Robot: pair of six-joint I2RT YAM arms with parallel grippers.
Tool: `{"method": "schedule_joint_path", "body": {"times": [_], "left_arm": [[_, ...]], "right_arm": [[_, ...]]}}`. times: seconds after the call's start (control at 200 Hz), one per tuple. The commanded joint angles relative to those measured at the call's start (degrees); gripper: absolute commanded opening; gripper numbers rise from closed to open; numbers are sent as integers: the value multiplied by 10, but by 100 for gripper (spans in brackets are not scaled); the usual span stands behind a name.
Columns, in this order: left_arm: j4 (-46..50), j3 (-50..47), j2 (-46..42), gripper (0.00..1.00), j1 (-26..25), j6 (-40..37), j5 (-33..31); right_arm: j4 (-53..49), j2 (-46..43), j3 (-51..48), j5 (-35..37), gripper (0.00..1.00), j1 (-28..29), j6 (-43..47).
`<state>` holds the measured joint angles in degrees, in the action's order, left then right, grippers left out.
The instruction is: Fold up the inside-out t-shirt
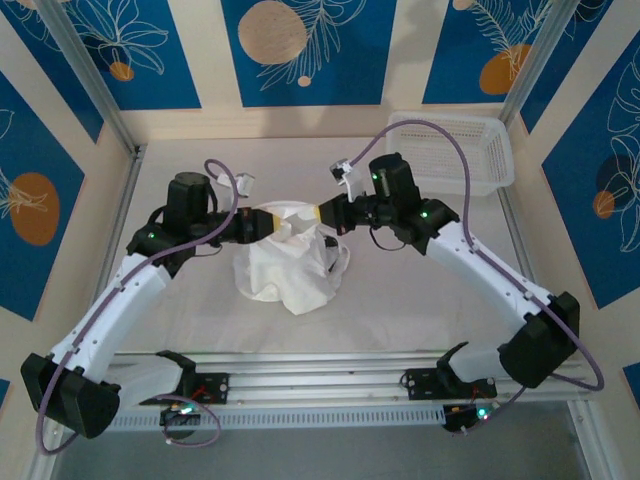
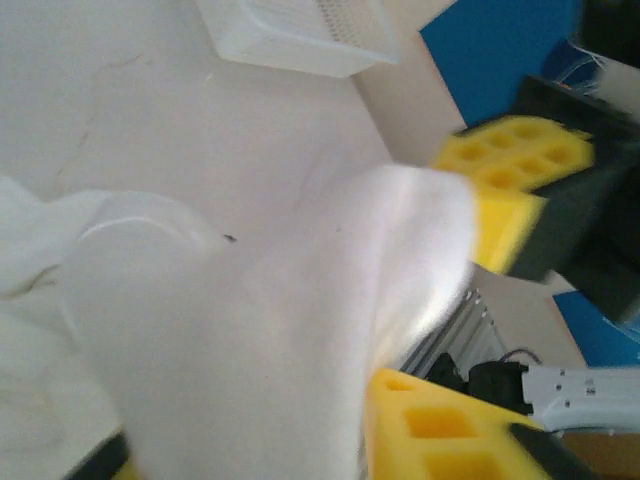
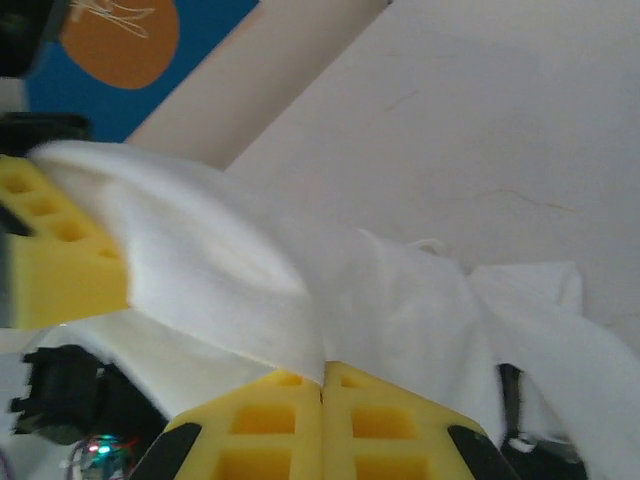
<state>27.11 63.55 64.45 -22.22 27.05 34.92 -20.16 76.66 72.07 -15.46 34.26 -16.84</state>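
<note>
Right gripper, nearest the lens: clamped on a ridge of the inside-out t-shirt, which lies bunched on the table, top lifted. My left gripper: cloth between fingers, hold undetermined. I should confirm both pinches before spreading.

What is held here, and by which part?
The right gripper pinches the t-shirt by a lifted fold; whether the left gripper grips it cannot be told.
</note>
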Motion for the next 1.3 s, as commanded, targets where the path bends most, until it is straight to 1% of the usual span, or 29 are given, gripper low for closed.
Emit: {"method": "schedule_joint_path", "body": {"times": [0.0,0.03,0.075,0.14,0.175,0.21,0.255,0.3,0.33,0.37,0.44,0.52,0.6,0.64,0.7,0.75,0.79,0.855,0.93,0.97,1.03,1.085,1.145,1.205,1.295], "left_arm": [[81,25,0,44,10,-57,-77],[105,31,2,50,10,-76,-111],[135,40,4,54,10,-100,-161],[163,52,-2,60,10,-130,-208],[174,60,-7,62,10,-141,-229],[179,66,-12,63,8,-153,-231],[172,72,-20,65,-2,-164,-208],[146,68,-30,67,-28,-172,-193],[131,67,-36,69,-55,-178,-202],[121,68,-38,69,-99,-187,-246],[117,75,-28,68,-169,-195,-354],[85,64,-18,66,-235,-183,-473],[58,53,-3,66,-274,-152,-568],[55,53,10,68,-278,-133,-593],[44,54,27,70,-279,-117,-607],[22,51,38,74,-278,-114,-603],[3,52,47,78,-277,-120,-583],[-26,60,67,84,-277,-143,-517],[-42,71,92,88,-277,-159,-471],[-47,73,102,91,-276,-159,-464],[-49,73,116,93,-268,-144,-481],[-41,70,122,92,-255,-118,-504],[-42,58,116,86,-238,-97,-524],[-49,42,99,72,-225,-86,-531],[-44,31,78,46,-207,-82,-524]], "right_arm": [[14,-16,-4,-52,0,-2,-23],[11,-17,0,-57,0,-1,-25],[7,-15,5,-63,0,-1,-29],[-1,-10,13,-65,0,1,-30],[-3,-7,16,-65,0,2,-31],[-5,-4,20,-65,0,2,-32],[-8,1,26,-68,0,3,-34],[-10,6,30,-73,0,4,-34],[-11,9,34,-73,0,4,-35],[-14,14,38,-73,0,5,-36],[-22,23,47,-74,0,7,-37],[-32,29,55,-71,0,8,-40],[-37,31,58,-71,0,10,-44],[-39,31,60,-71,0,11,-44],[-41,30,61,-71,0,13,-44],[-42,30,63,-72,0,15,-44],[-40,31,64,-73,0,17,-44],[-41,33,67,-74,0,20,-45],[-44,38,72,-73,0,23,-49],[-46,40,75,-72,0,25,-53],[-49,43,79,-72,0,28,-60],[-54,45,81,-70,0,30,-64],[-64,45,82,-61,0,29,-68],[-77,45,80,-40,0,28,-70],[-93,45,76,-16,0,23,-71]]}}
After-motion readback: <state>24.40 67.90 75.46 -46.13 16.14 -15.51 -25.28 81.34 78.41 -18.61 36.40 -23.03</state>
